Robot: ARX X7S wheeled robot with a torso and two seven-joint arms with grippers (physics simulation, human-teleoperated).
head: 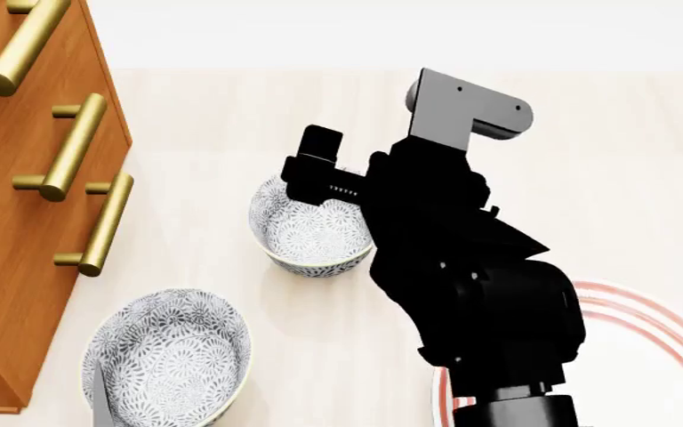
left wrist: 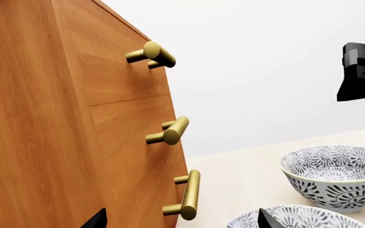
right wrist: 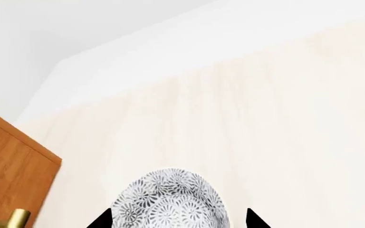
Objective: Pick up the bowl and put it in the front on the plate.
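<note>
Going near to far in the head view, we first meet a floral bowl [head: 170, 360] at the lower left, empty, with our left gripper [left wrist: 179, 221] hovering over it. Its tips sit spread apart in the left wrist view.

At the lower right, the red-ringed plate [head: 644, 325] peeks out from behind our right arm [head: 466, 267]; what shows of it is bare.

Farther up, near frame centre, lies the bowl [head: 306, 233] we judge to be the target, also empty. Our right gripper [right wrist: 179, 219] hangs directly above its rim, tips spread wide to either side, so we judge this arm the nearer.

The wooden drawer cabinet [head: 10, 178] fills the left edge.
</note>
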